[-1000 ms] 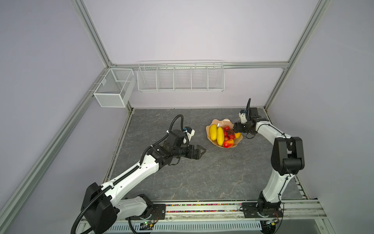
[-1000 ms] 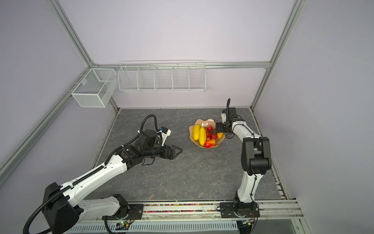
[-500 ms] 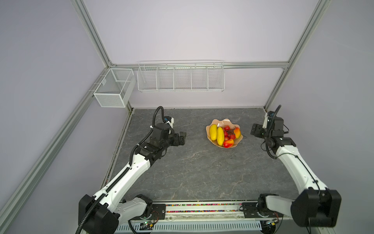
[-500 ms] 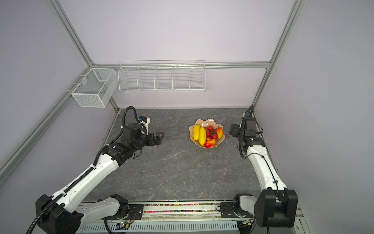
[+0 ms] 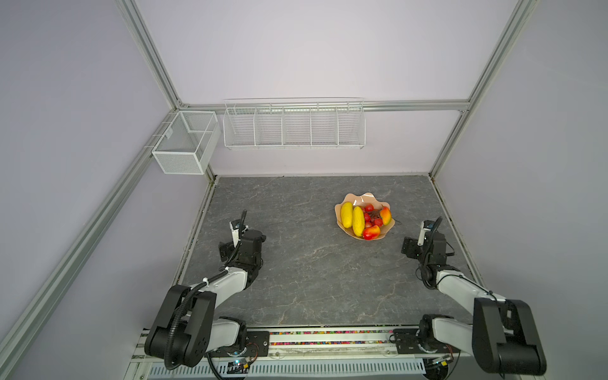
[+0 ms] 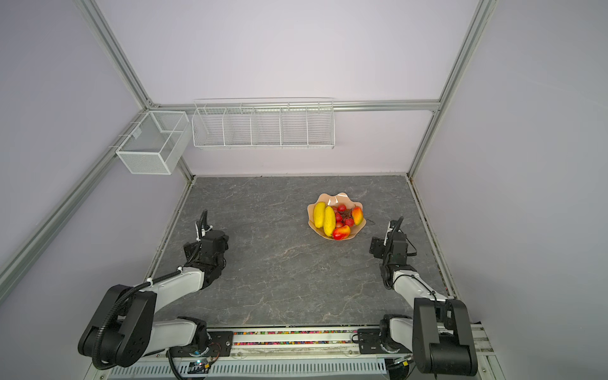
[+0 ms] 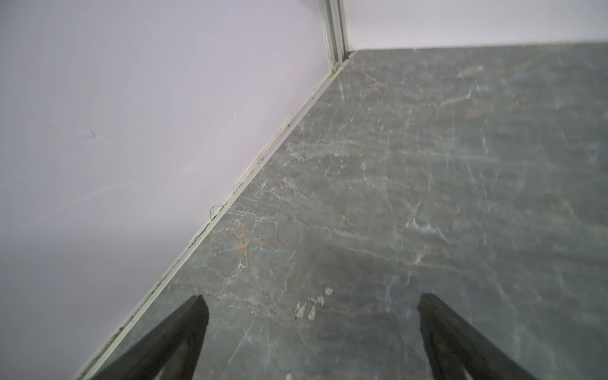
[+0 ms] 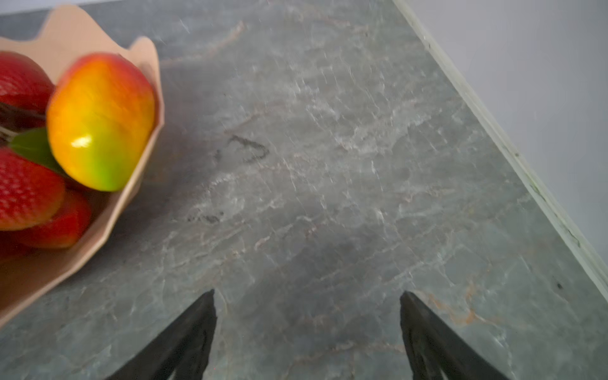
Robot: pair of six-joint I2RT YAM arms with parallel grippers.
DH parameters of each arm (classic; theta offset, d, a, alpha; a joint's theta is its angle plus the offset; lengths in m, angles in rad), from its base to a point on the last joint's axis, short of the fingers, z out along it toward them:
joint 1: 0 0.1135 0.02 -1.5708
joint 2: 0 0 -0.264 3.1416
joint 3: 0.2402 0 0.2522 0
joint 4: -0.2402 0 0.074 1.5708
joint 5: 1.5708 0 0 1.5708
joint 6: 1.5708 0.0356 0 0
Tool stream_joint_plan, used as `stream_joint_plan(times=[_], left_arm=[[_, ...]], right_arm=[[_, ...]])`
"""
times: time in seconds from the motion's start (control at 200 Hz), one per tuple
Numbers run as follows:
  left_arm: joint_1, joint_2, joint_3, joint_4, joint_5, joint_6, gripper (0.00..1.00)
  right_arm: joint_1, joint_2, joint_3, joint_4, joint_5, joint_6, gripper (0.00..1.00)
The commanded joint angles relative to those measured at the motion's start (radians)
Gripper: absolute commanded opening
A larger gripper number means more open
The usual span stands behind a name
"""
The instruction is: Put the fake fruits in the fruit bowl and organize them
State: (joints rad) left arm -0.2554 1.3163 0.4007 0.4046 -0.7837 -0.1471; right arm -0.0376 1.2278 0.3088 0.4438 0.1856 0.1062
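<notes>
No legible text — anywhere.

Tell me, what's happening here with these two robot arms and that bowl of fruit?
The two arms are drawing back from the fake fruit in the peach-pink bowl. All the fruit in sight lies in it: two yellow fruits, two mango-like fruits and a bunch of red berries. Nothing is being handled right now: the left hand and the right hand are both open and empty over the table, apart from the bowl. The job looks about done.
</notes>
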Motion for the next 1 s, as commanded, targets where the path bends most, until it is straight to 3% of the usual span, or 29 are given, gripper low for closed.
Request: stream_joint_plan(times=[0.0,0.04,0.165,0.245,0.29,0.34,0.385,0.445,0.49,0.51,0.57,0.64,0.725,0.815,0.905,0.995], left_arm=[[0.067,0.043,0.031,0.199,0.066,-0.020,0.99],[0.093,0.056,0.071,0.124,0.130,-0.035,0.99],[0.117,0.085,0.099,0.123,0.321,0.047,1.00],[0.117,0.072,0.082,0.154,0.435,0.113,1.00],[0.117,0.053,0.055,0.195,0.477,0.156,1.00],[0.117,0.030,0.005,0.260,0.482,0.177,1.00],[0.123,0.053,-0.076,0.440,0.478,0.177,0.99],[0.133,0.178,-0.146,0.708,0.435,0.156,0.99],[0.145,0.286,-0.131,0.823,0.461,0.182,0.99],[0.138,0.276,-0.115,0.783,0.463,0.188,0.99],[0.142,0.166,-0.028,0.419,0.496,0.154,0.99],[0.148,0.259,-0.053,0.636,0.483,0.177,0.99],[0.149,0.183,-0.020,0.436,0.490,0.147,0.99],[0.148,0.253,-0.036,0.592,0.456,0.164,0.99],[0.148,0.217,-0.014,0.483,0.449,0.148,0.99],[0.148,0.239,-0.022,0.537,0.444,0.151,0.99]], right_arm=[[0.000,0.077,-0.083,0.504,-0.004,-0.056,0.89],[-0.003,0.126,-0.064,0.516,-0.015,-0.055,0.89],[0.001,0.299,0.024,0.529,-0.103,-0.091,0.88],[0.012,0.289,0.075,0.403,-0.135,-0.116,0.88],[0.012,0.304,0.065,0.449,-0.134,-0.119,0.88],[0.012,0.299,0.072,0.422,-0.135,-0.117,0.88],[0.017,0.298,0.074,0.419,-0.127,-0.120,0.88],[0.029,0.297,0.077,0.412,-0.104,-0.127,0.88],[0.037,0.299,0.075,0.418,-0.089,-0.132,0.88],[0.039,0.300,0.074,0.422,-0.082,-0.133,0.88],[0.041,0.298,0.080,0.405,-0.080,-0.134,0.88],[0.040,0.300,0.081,0.407,-0.081,-0.134,0.88],[0.041,0.299,0.080,0.408,-0.081,-0.134,0.88],[0.041,0.299,0.081,0.408,-0.082,-0.134,0.88],[0.040,0.299,0.084,0.403,-0.083,-0.134,0.88],[0.040,0.300,0.083,0.403,-0.083,-0.134,0.88]])
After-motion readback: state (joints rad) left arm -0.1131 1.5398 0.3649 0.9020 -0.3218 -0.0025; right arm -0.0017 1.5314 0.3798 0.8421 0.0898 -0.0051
